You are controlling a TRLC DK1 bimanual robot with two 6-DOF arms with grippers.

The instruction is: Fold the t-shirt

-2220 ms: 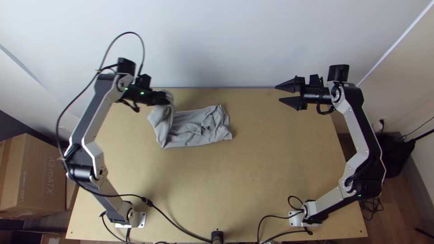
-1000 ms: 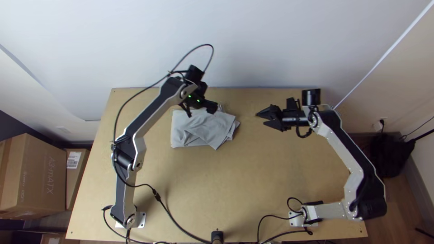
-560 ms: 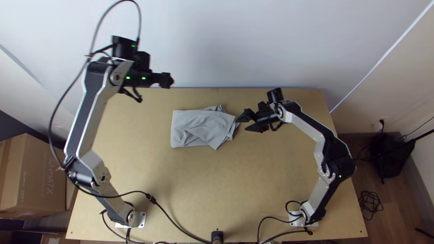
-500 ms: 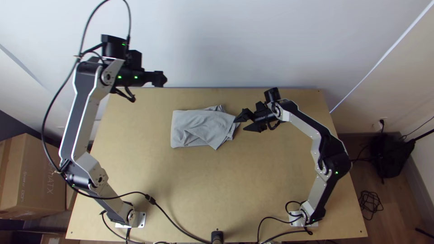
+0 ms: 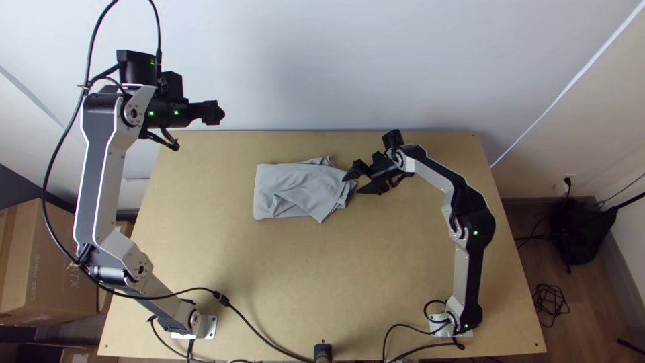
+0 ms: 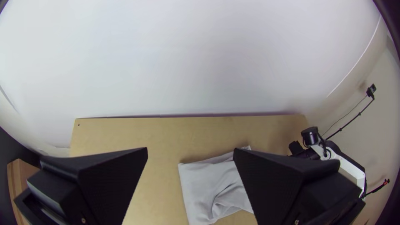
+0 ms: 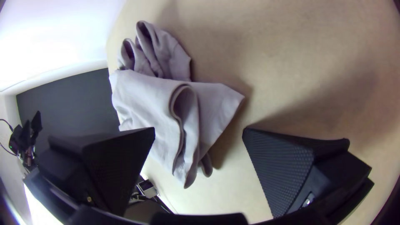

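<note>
Two grippers stand parted with nothing between their fingers. The left gripper [image 5: 216, 113] hangs up and left, well apart from the cloth. Next comes the t-shirt [image 5: 292, 188], toward the far side of the table [image 5: 289, 269], folded into a small packet: neat at its left edge, loose and skewed at its right. The right gripper [image 5: 351, 185] is at that ragged end, contact perhaps not yet made. I judge the main folds done, straightening left.

In the top view, the left gripper [image 5: 218, 113] is pointing toward three o'clock, the right gripper [image 5: 351, 185] toward eight. Both are gaping.
</note>
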